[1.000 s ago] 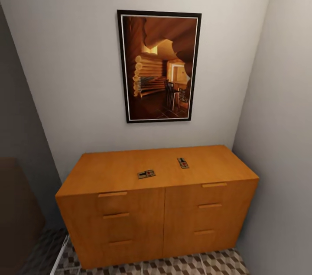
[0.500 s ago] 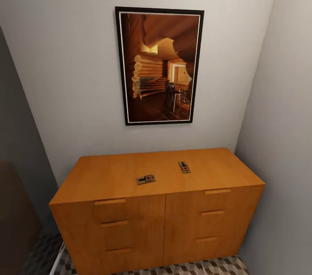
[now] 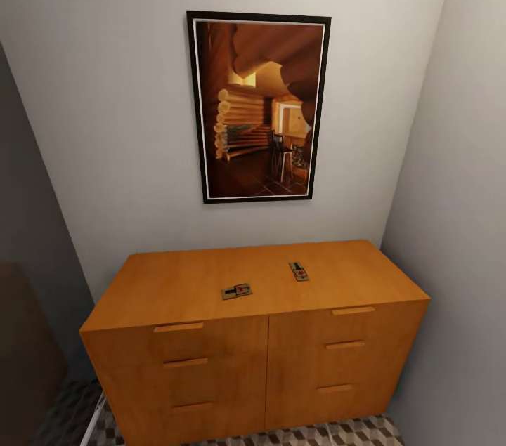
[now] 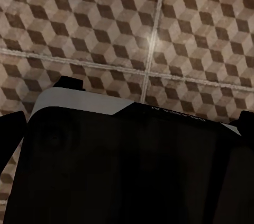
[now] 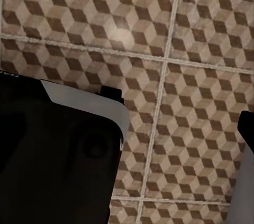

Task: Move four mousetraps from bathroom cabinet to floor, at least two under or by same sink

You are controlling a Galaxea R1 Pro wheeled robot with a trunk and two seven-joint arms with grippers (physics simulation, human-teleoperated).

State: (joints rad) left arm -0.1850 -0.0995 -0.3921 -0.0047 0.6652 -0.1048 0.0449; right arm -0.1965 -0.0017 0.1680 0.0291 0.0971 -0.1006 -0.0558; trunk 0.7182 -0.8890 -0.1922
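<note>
Two mousetraps lie flat on top of the orange-brown cabinet (image 3: 211,362): one (image 3: 237,291) near the middle of the top, the other (image 3: 299,271) a little further back and to the right. All six drawers are shut. Both wrist views look down on the cube-patterned bathroom floor (image 4: 106,17) (image 5: 185,49). My left gripper (image 4: 128,128) is open, its dark fingertips (image 4: 10,139) sitting at opposite edges of the left wrist view with nothing between them. In the right wrist view a dark fingertip (image 5: 247,128) of my right gripper (image 5: 127,128) sits at the edge, nothing held.
The cabinet stands in a narrow alcove with walls close on both sides. A framed picture (image 3: 258,106) hangs above it. A dark brown object (image 3: 21,348) and a white edge (image 3: 95,421) are at the lower left. My black base (image 4: 127,171) is below the wrists.
Between one second and half a second ago the head view moved closer to the cabinet. Since then it has held still, and the two mousetraps have not moved.
</note>
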